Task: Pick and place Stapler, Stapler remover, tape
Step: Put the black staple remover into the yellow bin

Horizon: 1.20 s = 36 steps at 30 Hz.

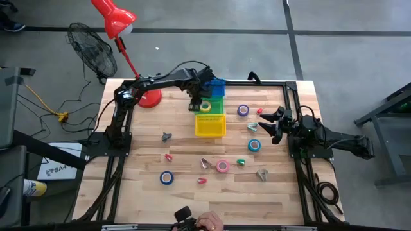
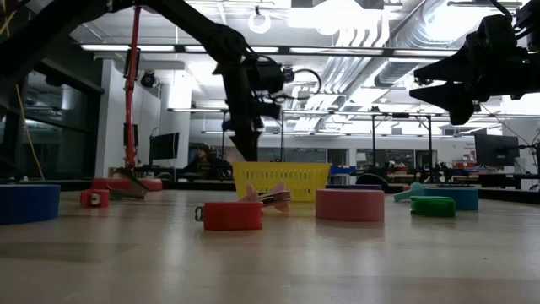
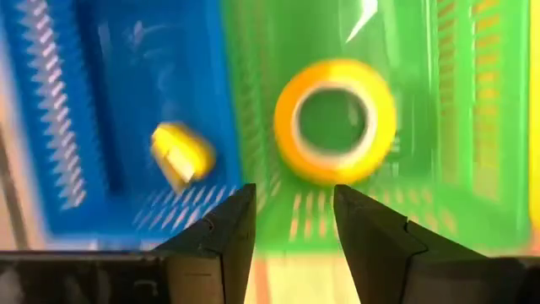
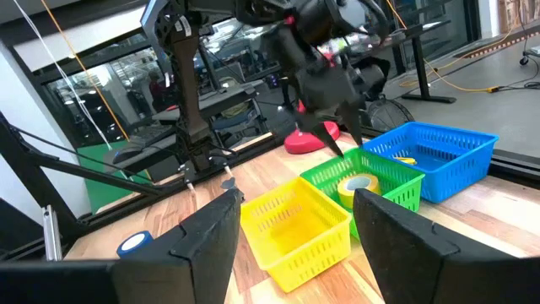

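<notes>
Overhead, the left gripper point(image 1: 196, 105) hangs over a row of three baskets at the far middle of the table: a blue basket point(image 1: 217, 84) farthest back, a green basket point(image 1: 215, 104) in the middle and a yellow basket point(image 1: 210, 126) nearest. A yellow tape roll point(image 1: 205, 106) lies flat in the green one. The left wrist view shows the detail beneath most closely: the fingers point(image 3: 221, 228) stand apart with nothing between them, the yellow roll sits on the green basket's floor just beyond them, and a small yellow piece point(image 3: 180, 154) lies in the blue basket, too blurred to identify. From the right wrist view the left arm reaches down steeply over the green basket, its fingers pointing at the roll. The right gripper point(image 1: 273, 124) waits raised above the table's right side, fingers spread and empty; the low view shows it well clear of the wood. Still on the table are a purple tape roll point(image 1: 243, 110), two blue tape rolls point(image 1: 255, 145) point(image 1: 167, 178) and a pink tape roll point(image 1: 222, 166), spread well apart across the middle and near side, among small red, green and grey pieces I cannot tell apart. A red lamp point(image 1: 114, 17) stands at the far left corner.
</notes>
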### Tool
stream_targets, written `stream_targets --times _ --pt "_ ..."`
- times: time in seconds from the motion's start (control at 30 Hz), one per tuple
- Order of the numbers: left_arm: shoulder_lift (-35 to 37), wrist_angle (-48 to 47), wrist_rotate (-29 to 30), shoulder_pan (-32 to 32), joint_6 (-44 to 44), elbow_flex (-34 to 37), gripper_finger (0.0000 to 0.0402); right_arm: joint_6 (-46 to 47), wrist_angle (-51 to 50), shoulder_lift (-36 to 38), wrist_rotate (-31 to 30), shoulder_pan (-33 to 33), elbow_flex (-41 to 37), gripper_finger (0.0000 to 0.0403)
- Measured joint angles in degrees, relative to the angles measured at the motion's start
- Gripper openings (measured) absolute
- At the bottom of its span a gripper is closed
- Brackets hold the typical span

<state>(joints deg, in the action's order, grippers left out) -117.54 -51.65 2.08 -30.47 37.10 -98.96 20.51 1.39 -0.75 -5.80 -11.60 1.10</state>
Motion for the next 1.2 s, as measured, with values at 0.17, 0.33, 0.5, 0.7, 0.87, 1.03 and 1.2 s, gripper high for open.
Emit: stream_targets --times 0.17,0.33,0.5,0.7,0.87,1.03,1.2 --pt "3.16 -9.04 0.62 -1.71 -3.28 0.00 0.0156 0.00 0.00 0.02 0.00 0.00 -0.02 0.0222" --pt "4.71 -19.86 0.60 -2.31 -10.72 0.00 0.0156 0.00 0.01 0.00 0.00 0.00 -0.01 0.0223" --pt "4.84 -27.40 0.51 -2.13 -18.13 0.04 0.0157 0.00 0.02 0.00 0.00 0.00 0.00 0.0222" --pt "4.86 -27.98 -1.93 -0.46 -23.77 1.61 0.0162 0.00 0.02 0.01 -0.01 0.00 -0.02 0.0223" --pt "4.88 -27.98 -3.66 1.00 -27.20 4.81 0.0207 0.00 0.00 -0.01 0.00 0.00 0.00 0.0222" --pt "4.87 -28.00 -3.58 3.62 -27.23 8.70 0.0262 0.00 0.00 0.01 0.00 -0.01 -0.01 0.0222" --pt "4.88 -27.81 -4.14 7.15 -28.70 12.56 0.0281 0.00 0.00 0.02 0.00 0.00 -0.02 0.0222"
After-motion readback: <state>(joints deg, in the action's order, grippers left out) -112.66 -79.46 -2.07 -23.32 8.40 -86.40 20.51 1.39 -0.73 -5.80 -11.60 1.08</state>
